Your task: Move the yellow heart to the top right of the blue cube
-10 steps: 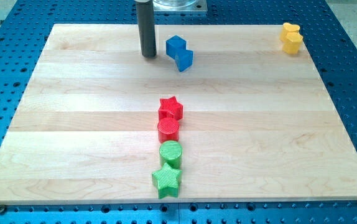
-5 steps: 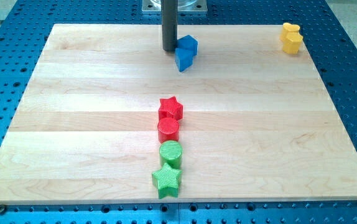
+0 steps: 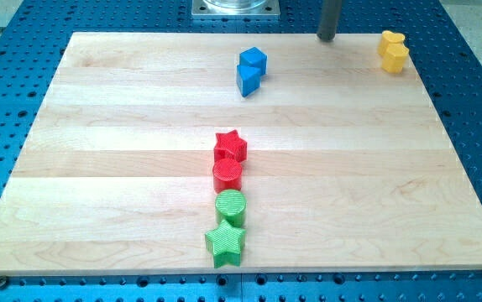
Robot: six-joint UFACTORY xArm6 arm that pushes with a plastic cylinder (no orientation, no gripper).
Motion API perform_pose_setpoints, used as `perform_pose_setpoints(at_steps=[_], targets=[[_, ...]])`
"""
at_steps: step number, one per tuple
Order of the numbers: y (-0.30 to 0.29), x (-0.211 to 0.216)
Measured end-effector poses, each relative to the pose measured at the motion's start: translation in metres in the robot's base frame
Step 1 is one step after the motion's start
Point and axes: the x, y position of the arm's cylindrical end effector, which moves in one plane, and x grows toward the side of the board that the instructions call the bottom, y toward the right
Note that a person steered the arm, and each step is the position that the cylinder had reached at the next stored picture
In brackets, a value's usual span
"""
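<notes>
Wooden board [image 3: 98, 126], my tip [image 3: 327, 38] between blue cube [image 3: 252, 70], yellow heart [image 3: 393, 51]

One camera looks down at the whole wooden board [image 3: 98, 168] from its near edge.

My tip [image 3: 327, 38] stood at the board's [image 3: 98, 168] top edge, between the cube [image 3: 251, 70] to its left and the heart [image 3: 393, 51] in the top right corner. Four blocks ran in a touching column below centre: star [image 3: 231, 146], cylinder [image 3: 227, 175], cylinder [image 3: 231, 205], star [image 3: 225, 242].
</notes>
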Motion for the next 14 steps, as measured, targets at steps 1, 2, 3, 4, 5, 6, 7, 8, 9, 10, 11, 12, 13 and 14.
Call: perform_pose_setpoints(at_steps=[1, 2, 3, 4, 5, 6, 7, 8, 9, 10, 11, 12, 13, 14], targets=[[0.003, 0.0], [0.0, 0.012], [-0.022, 0.076], [-0.037, 0.14], [-0.024, 0.171], [0.044, 0.172], [0.128, 0.175], [0.141, 0.176], [0.141, 0.181], [0.141, 0.222], [0.16, 0.231], [0.181, 0.208], [0.181, 0.111], [0.153, 0.039]])
